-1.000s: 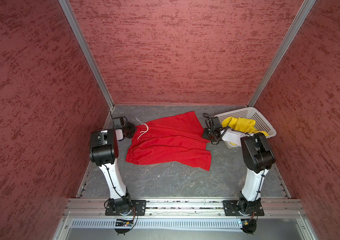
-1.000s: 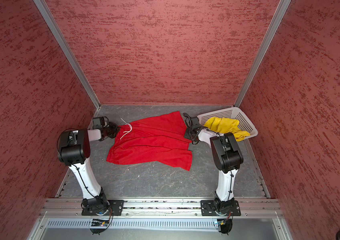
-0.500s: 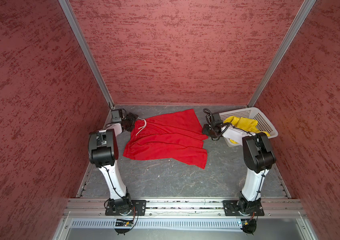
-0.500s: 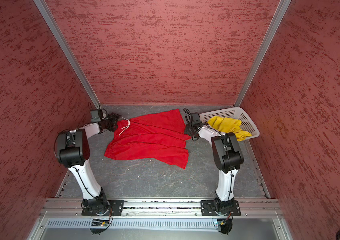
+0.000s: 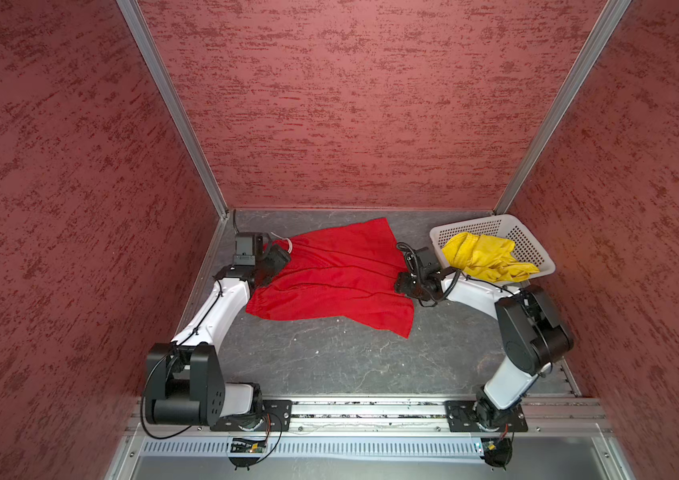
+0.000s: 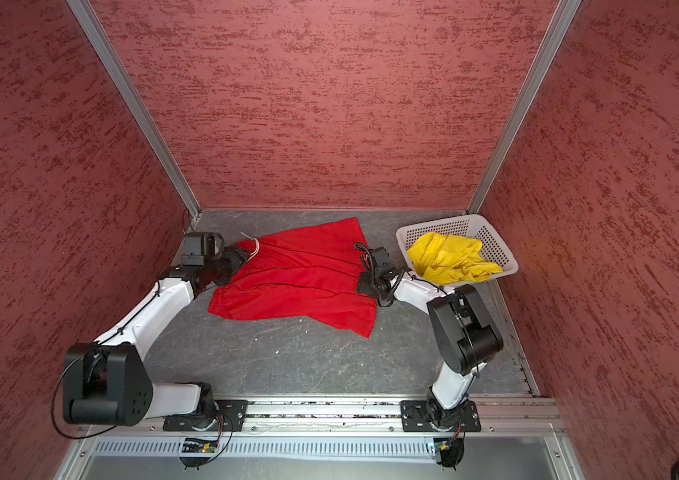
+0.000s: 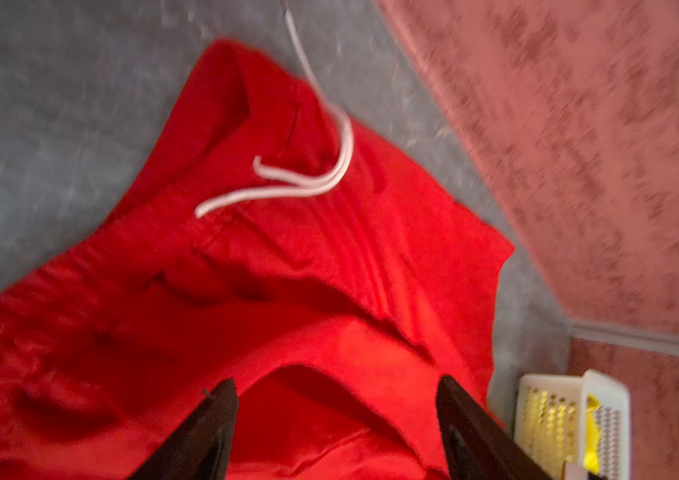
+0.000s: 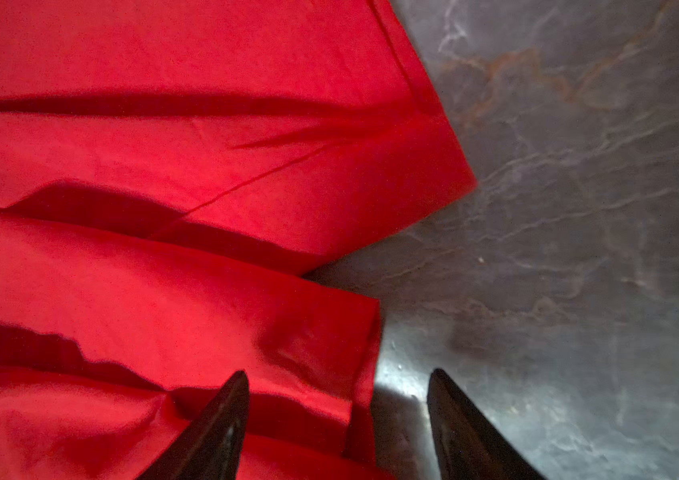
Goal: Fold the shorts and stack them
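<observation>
Thin red fabric shorts [image 5: 329, 282] spread on grey tabletop [image 5: 329, 365], first fold pending.
Left gripper [image 7: 338, 380] at the waistband [image 7: 51, 278], right gripper [image 8: 338, 372] at a hem [image 8: 371, 332], both gape empty; next, probably pinch those edges. Yellow shorts [image 5: 481, 257] lie in white perforated basket [image 5: 470, 222].

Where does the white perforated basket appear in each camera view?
In a top view: the white basket stands in the far right corner of the scene, holding the yellow shorts.
In a top view: the same corner, again with the yellow shorts inside.
Left wrist: only part of it shows, beyond the hem of the red shorts.
Right wrist: not in it.
Shared landmark: the red shorts.
</observation>
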Tool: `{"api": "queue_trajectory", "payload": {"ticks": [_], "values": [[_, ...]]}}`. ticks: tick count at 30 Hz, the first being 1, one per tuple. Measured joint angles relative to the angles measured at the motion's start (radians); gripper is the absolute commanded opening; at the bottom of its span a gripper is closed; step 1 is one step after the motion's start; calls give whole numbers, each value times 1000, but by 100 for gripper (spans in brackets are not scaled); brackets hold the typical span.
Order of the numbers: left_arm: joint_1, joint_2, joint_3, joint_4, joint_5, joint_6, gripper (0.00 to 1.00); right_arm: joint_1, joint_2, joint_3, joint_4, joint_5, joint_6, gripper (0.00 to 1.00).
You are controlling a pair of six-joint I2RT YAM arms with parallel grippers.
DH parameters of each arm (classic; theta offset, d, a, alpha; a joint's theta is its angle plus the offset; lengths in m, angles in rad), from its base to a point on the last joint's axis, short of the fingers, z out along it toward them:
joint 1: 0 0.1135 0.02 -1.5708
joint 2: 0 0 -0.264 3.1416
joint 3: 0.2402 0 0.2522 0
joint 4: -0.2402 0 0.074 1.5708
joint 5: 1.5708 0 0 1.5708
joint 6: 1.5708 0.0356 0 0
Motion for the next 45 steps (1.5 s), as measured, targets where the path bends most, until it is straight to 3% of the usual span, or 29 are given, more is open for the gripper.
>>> {"api": "queue_trajectory", "payload": {"ticks": [3, 5, 6, 7, 9, 11, 15, 16, 20, 22, 29, 31, 32, 34, 37, 41, 45], "values": [[-12, -61, -92, -56, -13, 4, 96, 0, 25, 7, 36, -10, 1, 68], [-16, -97, -145, -81, -17, 3, 96, -3, 50, 18, 70, -25, 4, 58], [-20, -108, -170, -92, -18, 3, 96, -5, 68, 25, 89, -36, 6, 47], [-25, -115, -196, -98, -19, 3, 94, -6, 87, 30, 109, -45, 11, 29], [-27, -115, -240, -102, -18, 0, 90, -14, 117, 42, 149, -64, 23, 11], [-29, -98, -279, -105, -19, -7, 82, -31, 140, 47, 172, -81, 30, 4], [-20, -2, -296, -100, -19, -6, 66, -100, 147, 77, 168, -92, 19, 3], [-14, 14, -285, -93, -19, -5, 59, -122, 147, 94, 156, -89, 12, 3], [19, 99, -248, -40, -8, 6, 11, -192, 160, 226, 101, -78, -36, 4], [31, 129, -237, -25, 1, 13, 0, -207, 176, 298, 90, -72, -61, 4], [26, 145, -214, -42, 11, 45, 0, -200, 255, 432, 47, -53, -112, 5], [15, 129, -217, -68, 12, 50, 0, -198, 281, 457, 24, -44, -118, 18], [10, 115, -222, -80, 14, 52, 2, -199, 296, 471, 9, -39, -117, 35], [4, 79, -243, -100, 31, 61, 38, -199, 317, 492, -11, -32, -128, 49], [3, 12, -283, -140, 69, 55, 61, -198, 314, 480, -22, -31, -129, 54], [4, -95, -283, -190, 111, 33, 65, -191, 220, 362, -26, -35, -124, 59], [8, -199, -252, -202, 125, 20, 81, -172, 44, 207, -36, -35, -116, 65]]}}
